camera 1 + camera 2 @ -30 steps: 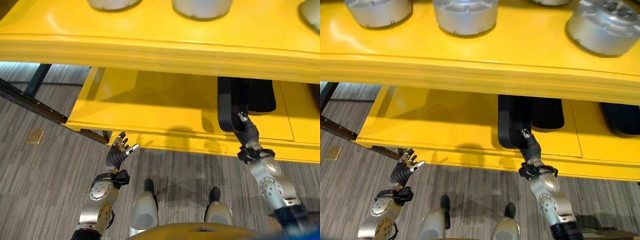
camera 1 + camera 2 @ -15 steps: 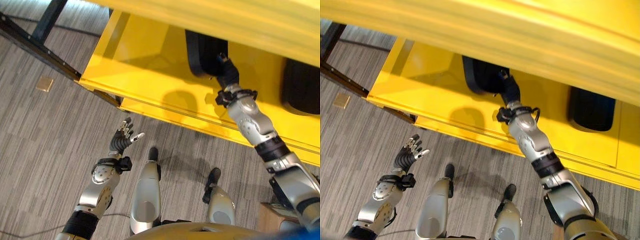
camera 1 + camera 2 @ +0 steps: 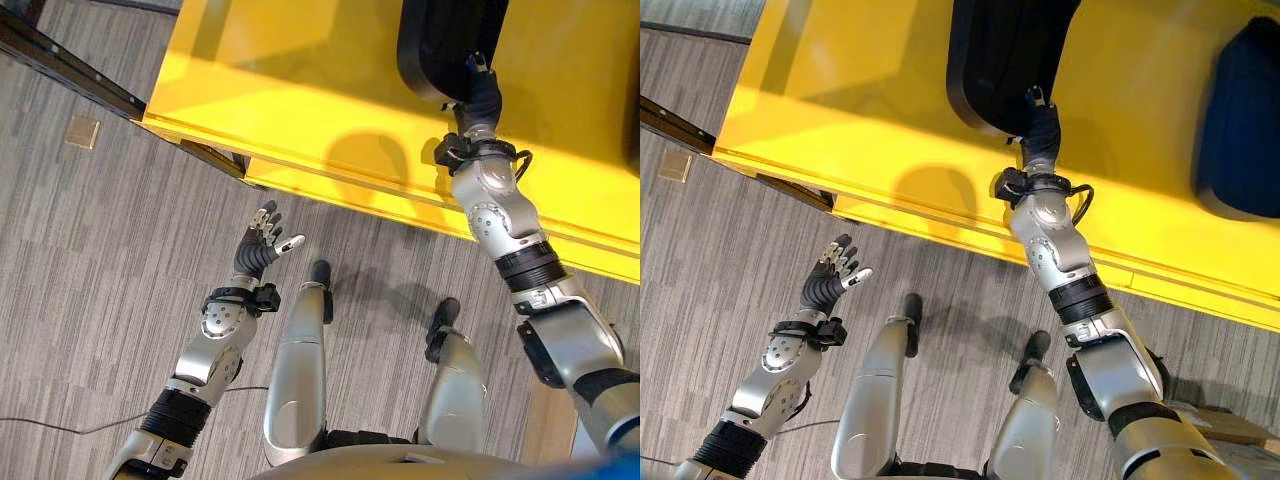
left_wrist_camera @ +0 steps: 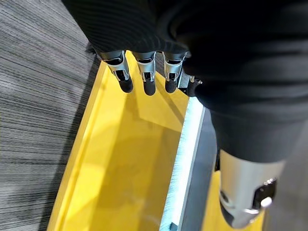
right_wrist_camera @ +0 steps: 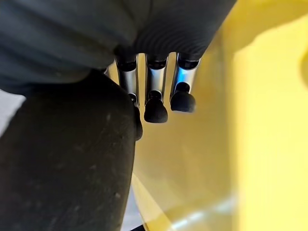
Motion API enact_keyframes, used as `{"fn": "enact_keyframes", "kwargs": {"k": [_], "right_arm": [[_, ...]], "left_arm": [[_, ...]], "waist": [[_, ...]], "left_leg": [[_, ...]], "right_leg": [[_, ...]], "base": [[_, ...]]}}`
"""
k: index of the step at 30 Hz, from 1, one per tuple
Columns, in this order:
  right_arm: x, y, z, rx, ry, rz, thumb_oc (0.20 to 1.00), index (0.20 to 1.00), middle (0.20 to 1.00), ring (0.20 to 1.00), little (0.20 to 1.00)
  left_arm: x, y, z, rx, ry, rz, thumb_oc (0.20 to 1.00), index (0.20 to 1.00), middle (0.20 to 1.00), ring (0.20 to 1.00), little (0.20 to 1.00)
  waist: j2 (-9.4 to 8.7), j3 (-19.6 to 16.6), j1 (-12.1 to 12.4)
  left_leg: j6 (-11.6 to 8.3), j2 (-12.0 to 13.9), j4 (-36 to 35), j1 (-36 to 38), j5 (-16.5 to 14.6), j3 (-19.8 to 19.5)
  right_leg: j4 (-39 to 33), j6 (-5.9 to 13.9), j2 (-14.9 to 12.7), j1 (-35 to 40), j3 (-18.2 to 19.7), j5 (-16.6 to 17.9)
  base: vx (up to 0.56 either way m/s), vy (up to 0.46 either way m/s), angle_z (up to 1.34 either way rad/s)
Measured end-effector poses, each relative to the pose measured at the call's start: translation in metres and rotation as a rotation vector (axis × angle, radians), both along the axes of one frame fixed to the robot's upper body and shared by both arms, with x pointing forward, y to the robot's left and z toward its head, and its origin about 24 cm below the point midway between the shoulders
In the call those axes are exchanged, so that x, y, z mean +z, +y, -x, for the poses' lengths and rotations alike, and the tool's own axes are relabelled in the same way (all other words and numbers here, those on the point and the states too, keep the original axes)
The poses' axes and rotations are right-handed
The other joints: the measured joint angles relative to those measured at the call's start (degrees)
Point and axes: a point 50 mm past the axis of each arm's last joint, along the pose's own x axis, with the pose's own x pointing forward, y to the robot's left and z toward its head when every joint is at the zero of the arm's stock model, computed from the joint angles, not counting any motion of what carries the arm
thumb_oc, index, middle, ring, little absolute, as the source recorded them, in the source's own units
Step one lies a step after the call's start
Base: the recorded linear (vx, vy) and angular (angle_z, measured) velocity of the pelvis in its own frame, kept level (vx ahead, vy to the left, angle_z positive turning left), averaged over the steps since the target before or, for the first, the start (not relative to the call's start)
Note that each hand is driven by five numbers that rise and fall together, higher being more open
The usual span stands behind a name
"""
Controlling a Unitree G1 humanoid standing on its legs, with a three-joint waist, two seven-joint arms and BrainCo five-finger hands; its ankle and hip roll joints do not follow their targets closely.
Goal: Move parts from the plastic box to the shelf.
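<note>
A large black part (image 3: pixel 440 40) lies on the lower level of the yellow shelf (image 3: pixel 300 80). My right hand (image 3: pixel 478 98) reaches over the shelf's front edge and grips the near end of this part. In the right wrist view its fingers (image 5: pixel 156 96) run straight alongside the black part (image 5: pixel 62 163); the thumb is hidden. My left hand (image 3: pixel 262 245) hovers over the floor in front of the shelf, fingers spread and empty. Its wrist view shows straight fingers (image 4: pixel 144 77) above the shelf's edge (image 4: pixel 125 159).
A second dark part (image 3: pixel 1240 120) lies further right on the same shelf level. A dark metal frame bar (image 3: pixel 60 65) runs along the floor at upper left, near a small tan plate (image 3: pixel 82 131). A cardboard box (image 3: pixel 1220 425) sits at lower right.
The camera has tilted down, so the upper shelf with its silver parts has left the picture. My right hand stays at the black part; my left hand stays open over the floor.
</note>
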Motion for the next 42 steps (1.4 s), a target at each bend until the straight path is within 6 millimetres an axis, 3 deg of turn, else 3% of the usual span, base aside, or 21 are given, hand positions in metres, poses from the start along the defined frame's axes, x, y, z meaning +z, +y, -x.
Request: {"fn": "enact_keyframes", "kwargs": {"k": [13,23,30,35,38,42], "right_arm": [[0.008,-0.006,0.001,-0.076,-0.047,-0.003,0.2,0.2,0.2,0.2,0.2],[0.009,-0.036,-0.002,-0.224,-0.039,-0.074,0.2,0.2,0.2,0.2,0.2],[0.007,-0.041,-0.001,-0.255,-0.042,-0.066,0.2,0.2,0.2,0.2,0.2],[0.002,-0.043,0.0,-0.269,-0.043,-0.055,0.2,0.2,0.2,0.2,0.2],[-0.017,-0.048,0.005,-0.28,-0.012,-0.053,0.2,0.2,0.2,0.2,0.2],[-0.024,-0.052,0.01,-0.3,-0.014,-0.029,0.2,0.2,0.2,0.2,0.2]], "left_arm": [[0.002,-0.001,0.002,0.026,-0.01,0.003,1.0,1.0,1.0,1.0,1.0],[0.003,0.003,0.003,0.029,-0.014,-0.015,1.0,1.0,1.0,1.0,1.0],[0.004,0.003,0.002,0.03,-0.021,0.008,1.0,1.0,1.0,1.0,1.0],[0.004,0.003,0.003,0.031,-0.025,0.01,1.0,1.0,1.0,1.0,1.0],[0.003,0.003,0.003,0.034,-0.018,0.024,1.0,1.0,1.0,1.0,1.0],[0.003,0.004,0.003,0.036,-0.017,0.024,1.0,1.0,1.0,1.0,1.0]], "waist": [[-0.08,-0.16,-0.65],[-0.45,-0.8,-2.73],[-0.52,-0.9,-3.3],[-0.52,-0.91,-3.26],[-0.53,-0.97,-3.36],[-0.83,-1.24,-3.91]], "left_leg": [[0.21,-0.07,3.23,-3.25,-0.71,0.16],[0.24,0.06,3.13,-4.04,-0.68,0.19],[0.23,0.28,2.85,-4.01,-0.67,0.29],[0.23,0.53,2.83,-3.79,-0.67,0.31],[0.19,0.89,2.64,-2.9,-0.68,0.46],[-0.1,1.17,2.44,-2.92,-0.53,0.34]], "right_leg": [[5.33,0.17,-0.79,-4.98,2.22,-1.95],[4.86,0.25,-0.6,-5.63,2.22,-1.87],[4.5,0.58,-0.35,-5.67,2.22,-1.66],[4.4,0.57,-0.12,-5.55,2.28,-1.66],[4.48,0.57,0.15,-5.09,2.46,-1.68],[4.52,0.56,0.48,-5.27,2.54,-1.69]], "base": [[-0.02,0.002,-0.01],[0.0,0.0,0.0],[0.0,-0.004,0.0],[0.0,-0.005,-0.01],[0.0,-0.023,-0.06],[0.0,-0.004,-0.01]]}}
